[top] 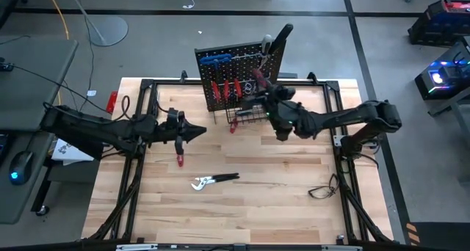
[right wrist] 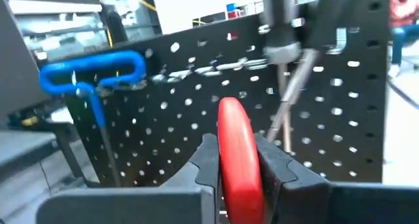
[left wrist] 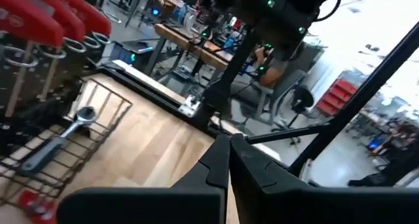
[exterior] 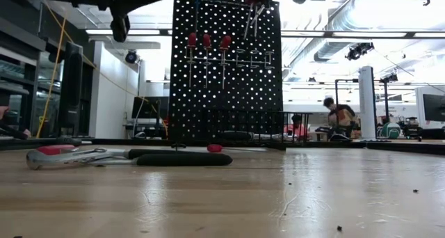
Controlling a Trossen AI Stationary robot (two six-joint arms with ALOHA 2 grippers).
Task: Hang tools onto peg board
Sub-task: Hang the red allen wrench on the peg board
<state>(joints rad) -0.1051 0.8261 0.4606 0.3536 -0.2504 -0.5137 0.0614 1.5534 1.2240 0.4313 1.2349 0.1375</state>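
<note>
The black peg board (top: 239, 75) stands upright at the table's far middle, with red-handled screwdrivers (exterior: 206, 42) and blue T-shaped hex keys (right wrist: 91, 70) hanging on it. A wrench (left wrist: 59, 142) lies in its wire basket (top: 248, 116). My right gripper (right wrist: 237, 160) is close in front of the board, shut on a red-handled tool (top: 257, 79). My left gripper (top: 197, 132) hovers left of the basket, shut and holding nothing. Pliers (top: 213, 180) and a small red-handled tool (top: 178, 159) lie flat on the table. My right gripper pinches the tool's red handle (right wrist: 237, 142) between its two fingers (right wrist: 278, 165), which point level toward the peg board's face. The handle stands roughly upright in the hold, high above the table. The rest of the tool is hidden below the fingers in the wrist view.
A black tubular frame (top: 147, 97) runs around the wooden table top. A thin black cable (top: 323, 188) lies near the right edge. Bare wood stretches across the near half. A person (exterior: 337, 116) is in the room far behind the table.
</note>
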